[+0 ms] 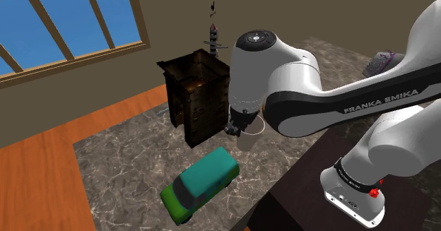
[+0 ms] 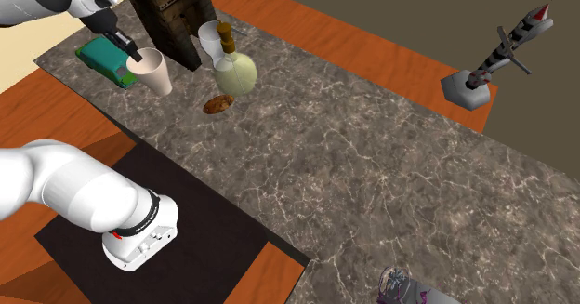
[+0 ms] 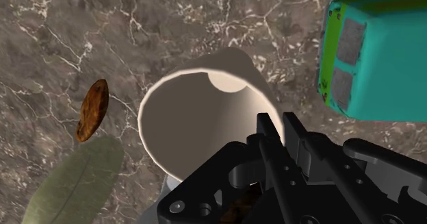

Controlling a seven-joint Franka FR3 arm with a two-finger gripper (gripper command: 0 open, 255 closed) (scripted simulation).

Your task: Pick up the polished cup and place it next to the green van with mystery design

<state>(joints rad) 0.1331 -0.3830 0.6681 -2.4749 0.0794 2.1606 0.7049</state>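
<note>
Looming behind the end effector (image 2: 133, 56) in the shoulder view is a dark wooden cabinet (image 1: 198, 99), the biggest thing on the table (image 2: 372, 163). Next in size, the green van (image 1: 201, 184) sits near the table's edge. The pale cup (image 3: 198, 120) is just beside it, between the van and a corked round flask (image 2: 234, 72). The end effector's fingers are pinched on the cup's rim, with the wall between them; whether the cup's base touches the table cannot be told. At the far end of the table, well apart, a striped rocket-like figure (image 2: 488, 65) stands on a grey base. A small flat brown piece (image 3: 92, 109) lies by the flask. The white arm (image 1: 297, 67) carries the words "FRANKA EMIKA". The table is dark veined marble, with a wooden floor (image 1: 35, 173) around it. A wood-framed window (image 1: 63, 18) shows blue sky.
</note>
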